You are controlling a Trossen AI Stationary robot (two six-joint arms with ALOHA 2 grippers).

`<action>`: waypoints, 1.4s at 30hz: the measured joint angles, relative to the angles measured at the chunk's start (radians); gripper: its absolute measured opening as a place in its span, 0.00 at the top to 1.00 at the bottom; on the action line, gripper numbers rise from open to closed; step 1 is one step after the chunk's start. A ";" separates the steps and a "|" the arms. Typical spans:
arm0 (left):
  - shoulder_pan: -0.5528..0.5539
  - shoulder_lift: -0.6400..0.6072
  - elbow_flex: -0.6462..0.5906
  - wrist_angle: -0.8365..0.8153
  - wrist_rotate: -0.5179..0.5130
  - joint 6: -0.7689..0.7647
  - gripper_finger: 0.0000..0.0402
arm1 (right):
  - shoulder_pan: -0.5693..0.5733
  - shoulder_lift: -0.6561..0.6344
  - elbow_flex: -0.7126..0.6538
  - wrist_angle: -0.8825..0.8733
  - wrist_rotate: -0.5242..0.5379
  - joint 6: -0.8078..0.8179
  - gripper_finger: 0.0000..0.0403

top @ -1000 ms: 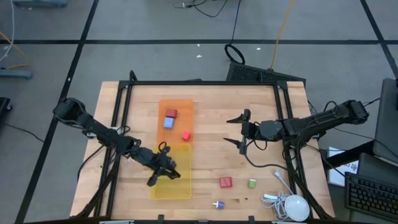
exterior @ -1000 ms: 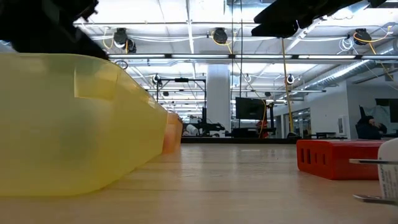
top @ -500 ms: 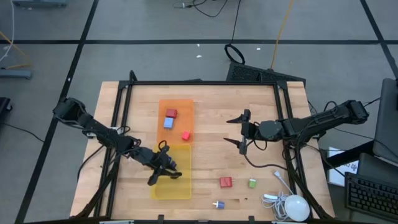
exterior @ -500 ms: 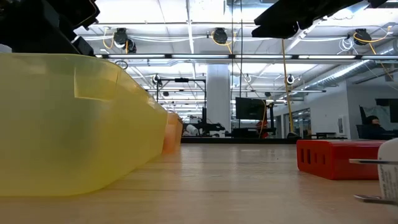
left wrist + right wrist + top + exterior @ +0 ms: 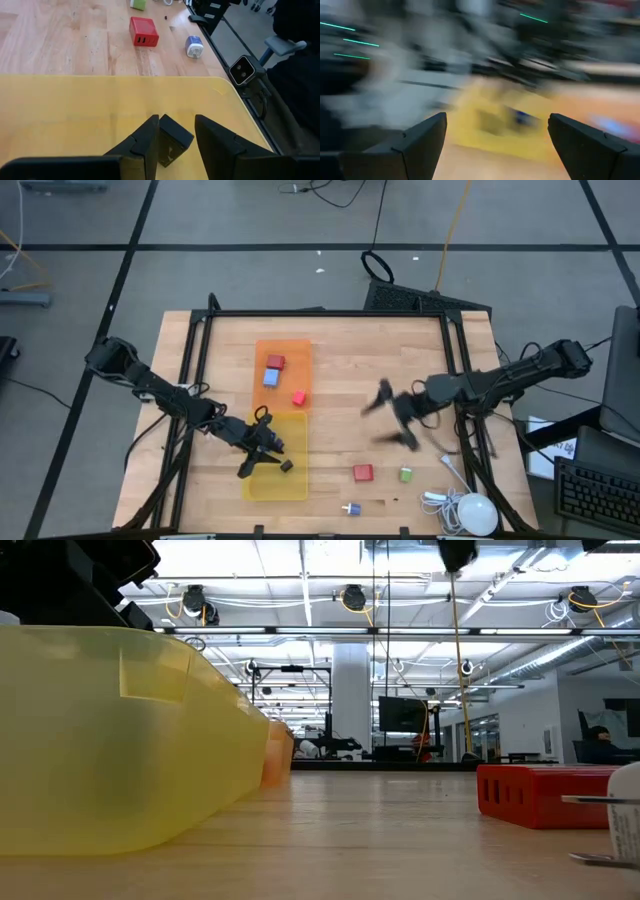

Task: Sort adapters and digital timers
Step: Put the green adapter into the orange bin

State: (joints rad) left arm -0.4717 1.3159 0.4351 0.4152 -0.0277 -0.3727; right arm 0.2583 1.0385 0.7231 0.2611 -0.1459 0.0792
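Left gripper [image 5: 172, 135] slightly parted over yellow tray [image 5: 300, 480], loosely flanking black digital timer [image 5: 171, 142]; right gripper [image 5: 392, 415] wide open, empty.

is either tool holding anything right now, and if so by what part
Nothing is held. The left tool stands open over the yellow tray, with a dark timer lying loose between its fingers. The right tool is open and empty.

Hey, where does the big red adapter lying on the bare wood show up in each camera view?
High view: red adapter near the front edge, right of the yellow tray.
Low view: far right, on the wood.
Left wrist view: beyond the yellow tray, on the wood.
Right wrist view: too blurred to tell.
Shared landmark: the yellow tray.
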 joint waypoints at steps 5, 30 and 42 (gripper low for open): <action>0.000 0.000 0.000 0.008 -0.011 -0.035 0.68 | 0.118 0.031 0.001 0.108 -0.219 0.017 0.17; 0.002 0.000 0.000 0.145 -0.262 -0.246 0.68 | 0.648 0.359 0.300 -0.665 0.669 0.445 0.17; 0.002 0.000 0.000 0.166 -0.262 -0.264 0.68 | 0.646 0.483 0.150 -0.802 0.553 0.824 0.17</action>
State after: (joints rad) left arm -0.4698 1.3159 0.4347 0.5808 -0.2897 -0.6362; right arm 0.9046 1.5217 0.8735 -0.5411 0.4066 0.9034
